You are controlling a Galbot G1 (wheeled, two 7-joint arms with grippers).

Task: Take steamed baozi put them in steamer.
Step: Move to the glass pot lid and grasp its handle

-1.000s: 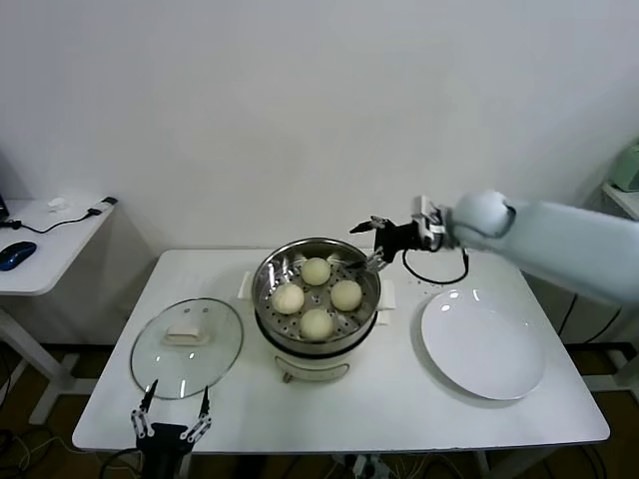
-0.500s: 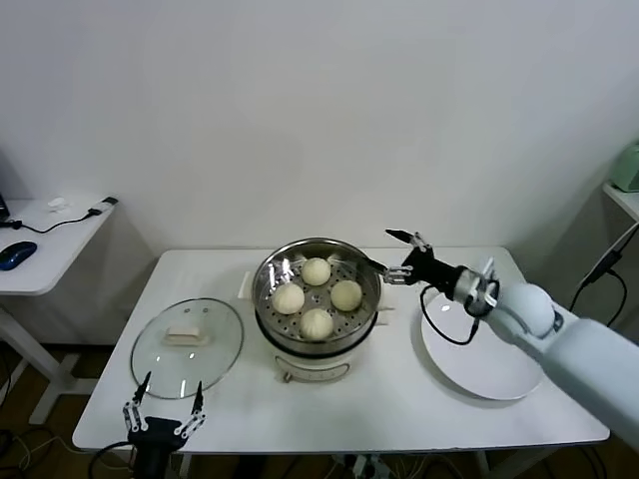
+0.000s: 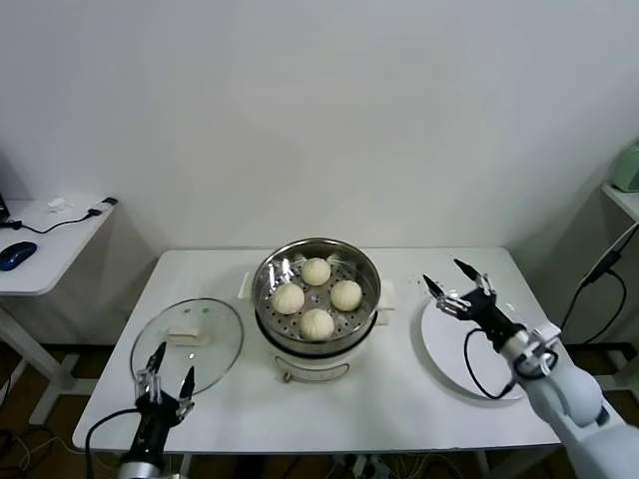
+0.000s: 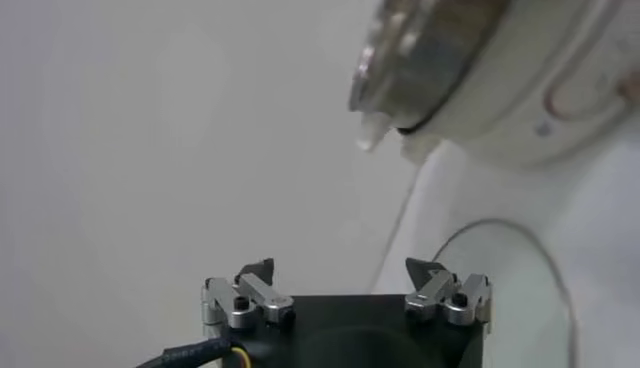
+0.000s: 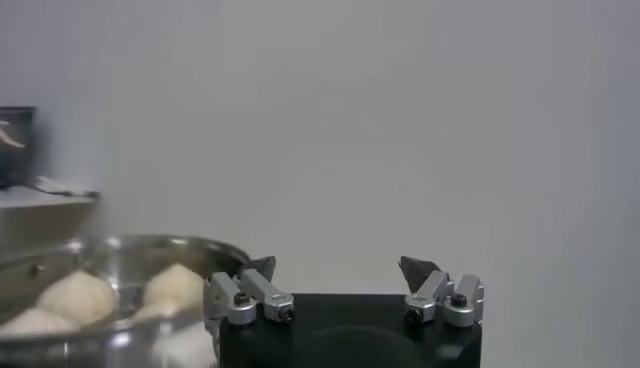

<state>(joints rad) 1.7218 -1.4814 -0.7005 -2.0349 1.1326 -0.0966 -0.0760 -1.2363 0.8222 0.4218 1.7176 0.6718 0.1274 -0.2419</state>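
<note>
Four steamed baozi (image 3: 317,296) in steamer (image 3: 272,321)

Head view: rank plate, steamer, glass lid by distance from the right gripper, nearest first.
From the right gripper, open and empty on the table's right side:
1. Plate, directly beneath it, at the table's right.
2. Steamer, centre of the table, to its left, all four baozi inside.
3. Glass lid, far left of the table, near the left gripper.
</note>
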